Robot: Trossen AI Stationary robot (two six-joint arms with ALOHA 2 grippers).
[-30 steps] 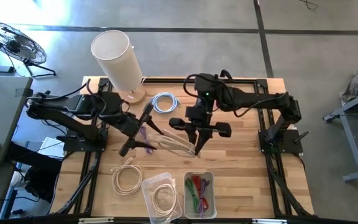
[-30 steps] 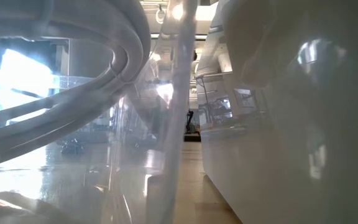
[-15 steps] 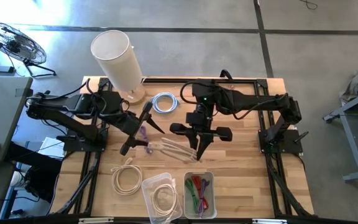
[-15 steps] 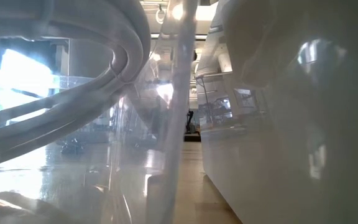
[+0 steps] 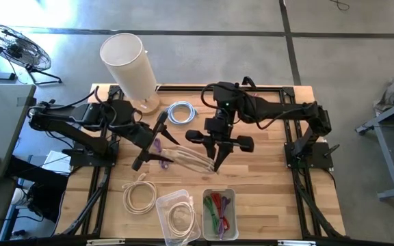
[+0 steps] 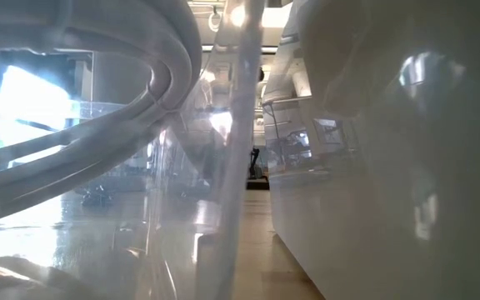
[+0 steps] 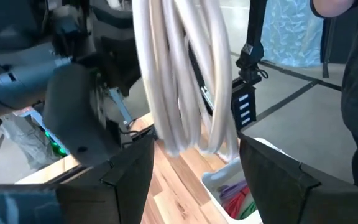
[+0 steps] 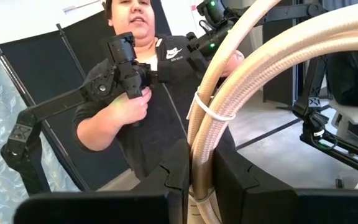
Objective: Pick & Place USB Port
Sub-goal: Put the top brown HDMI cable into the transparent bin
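A bundled coil of cream cable (image 5: 193, 158), bound with a white tie (image 8: 207, 113), hangs above the table's middle. My right gripper (image 5: 217, 162) is shut on its right end. My left gripper (image 5: 172, 152) stands open, pointing toward the table's right. In the left wrist view its fingers (image 7: 129, 168) flank the coil's (image 7: 185, 74) left end without touching it. A purple cable (image 5: 157, 147) lies on the table below the left gripper. My right gripper pinches the coil's bundled strands (image 8: 199, 163) between its two fingers, just below the white tie. The fingers come level from the table's far side. The coil is lifted clear of the table and reaches toward the left gripper.
A clear tub (image 5: 176, 215) with a cream cable and a tub of coloured cables (image 5: 219, 212) stand at the near edge; both fill the low view. A loose cream coil (image 5: 139, 195), a white-blue coil (image 5: 180, 113) and a white cylinder (image 5: 125, 65) are around. A person (image 8: 148, 106) stands at the table's near side.
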